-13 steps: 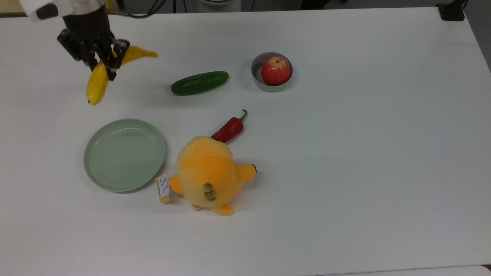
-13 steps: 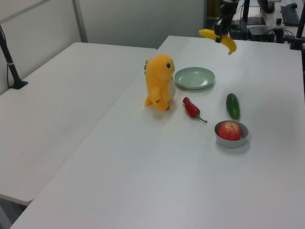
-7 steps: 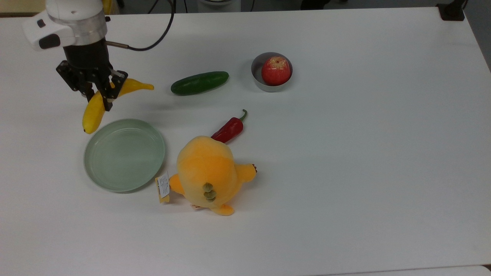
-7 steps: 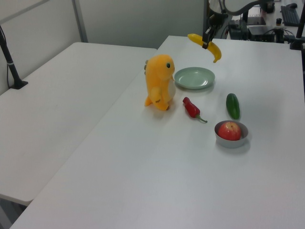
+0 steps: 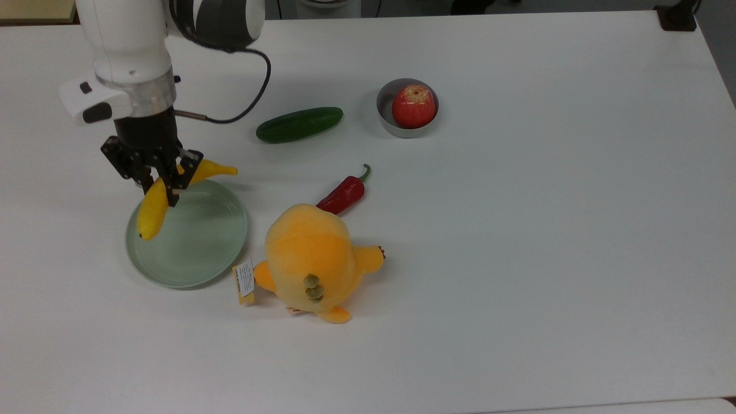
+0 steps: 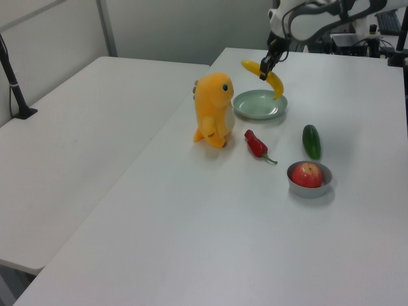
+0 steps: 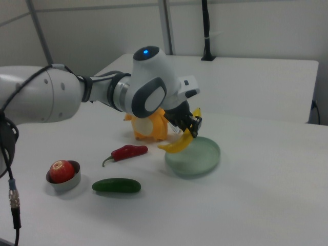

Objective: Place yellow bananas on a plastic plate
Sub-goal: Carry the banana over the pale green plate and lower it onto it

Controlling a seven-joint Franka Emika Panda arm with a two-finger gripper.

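The yellow banana (image 5: pixel 152 208) hangs above the pale green plastic plate (image 5: pixel 198 244), held around its middle by my gripper (image 5: pixel 163 185), which is shut on it. In the top view its dark tip lies over the plate's left rim and its stem end pokes past the plate's upper edge. The left view shows the banana (image 6: pixel 274 81) held clear of the plate (image 6: pixel 255 106), beneath the gripper (image 6: pixel 264 70). In the right view the banana (image 7: pixel 177 145) is held over the far-left rim of the plate (image 7: pixel 200 159) with the gripper (image 7: pixel 190 126) above it.
An orange plush toy (image 5: pixel 313 256) stands just to the right of the plate in the top view. A red chili (image 5: pixel 344 194), a green cucumber (image 5: pixel 299 124) and a grey metal bowl (image 5: pixel 386 118) holding a red apple (image 5: pixel 413 106) lie further right.
The gripper has carried the banana down the top view, from the table's upper left to over the plate's upper left part. Nothing else moved.
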